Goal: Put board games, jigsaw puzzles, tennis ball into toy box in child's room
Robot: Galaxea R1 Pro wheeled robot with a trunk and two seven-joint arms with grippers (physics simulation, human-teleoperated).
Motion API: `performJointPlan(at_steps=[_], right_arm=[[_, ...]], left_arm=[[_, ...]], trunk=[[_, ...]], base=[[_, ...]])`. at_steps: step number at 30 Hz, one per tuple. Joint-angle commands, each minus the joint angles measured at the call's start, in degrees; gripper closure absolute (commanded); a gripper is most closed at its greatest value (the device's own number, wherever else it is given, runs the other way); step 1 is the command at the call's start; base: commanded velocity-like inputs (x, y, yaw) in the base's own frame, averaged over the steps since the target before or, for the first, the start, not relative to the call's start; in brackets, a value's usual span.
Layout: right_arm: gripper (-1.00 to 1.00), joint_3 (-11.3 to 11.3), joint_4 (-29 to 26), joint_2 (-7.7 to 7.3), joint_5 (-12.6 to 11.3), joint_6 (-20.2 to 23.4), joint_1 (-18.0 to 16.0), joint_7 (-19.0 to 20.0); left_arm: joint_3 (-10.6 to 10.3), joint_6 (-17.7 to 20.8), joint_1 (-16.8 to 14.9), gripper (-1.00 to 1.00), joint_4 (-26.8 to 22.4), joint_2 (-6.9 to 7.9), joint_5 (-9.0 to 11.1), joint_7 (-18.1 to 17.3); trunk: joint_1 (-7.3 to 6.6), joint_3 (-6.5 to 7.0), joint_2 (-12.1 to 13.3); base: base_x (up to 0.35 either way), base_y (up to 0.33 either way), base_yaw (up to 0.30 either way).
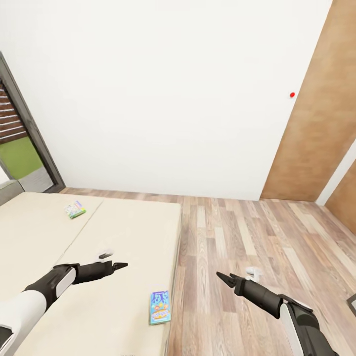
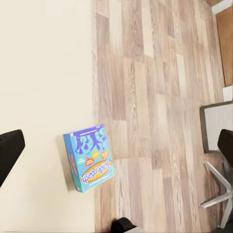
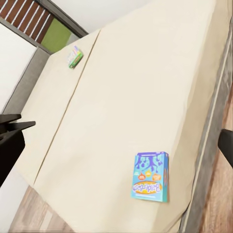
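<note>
White wall and wood floor frame the bed (image 1: 59,232); a blue board game (image 1: 160,306) lies near its edge, a green one (image 1: 75,209) farther back. Left claw (image 1: 118,266) and right claw (image 1: 223,278) hover empty, fingers wide apart. From the left wrist, the blue box (image 2: 90,164) sits at the mattress edge. From the right wrist, both boxes show. Fetching the bed games is the step in hand; next, reach the blue box.

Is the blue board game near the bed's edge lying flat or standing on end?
Lying flat. The blue board game rests face-up on the bed beside its floor-side edge, cover artwork fully visible in the head and both wrist views.
</note>
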Motion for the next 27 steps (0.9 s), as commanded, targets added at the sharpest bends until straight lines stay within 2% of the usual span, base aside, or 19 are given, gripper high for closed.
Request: performJointPlan(at_steps=[1,10,27], right_arm=[[-1.00,-0.06,-0.02,0.00,-0.33,0.43,-0.03,0.07],[-1.00,-0.06,-0.02,0.00,-0.27,0.42,-0.03,-0.12],[-1.00,-0.06,-0.08,0.00,-0.32,0.48,-0.03,-1.96]], left_arm=[[-0.28,0.38,-0.03,-1.00,-0.02,0.03,0.52,-0.02],[-0.24,-0.04,0.49,-1.00,-0.02,0.02,0.52,-0.02],[-0.20,-0.22,0.63,-1.00,-0.02,-0.58,0.52,-0.01]], trunk=[[0.02,-0.08,-0.09],[0.02,-0.03,-0.09],[0.02,-0.02,-0.09]], base=[[0.000,0.000,0.222],[0.000,-0.011,0.138],[0.000,-0.054,0.015]])
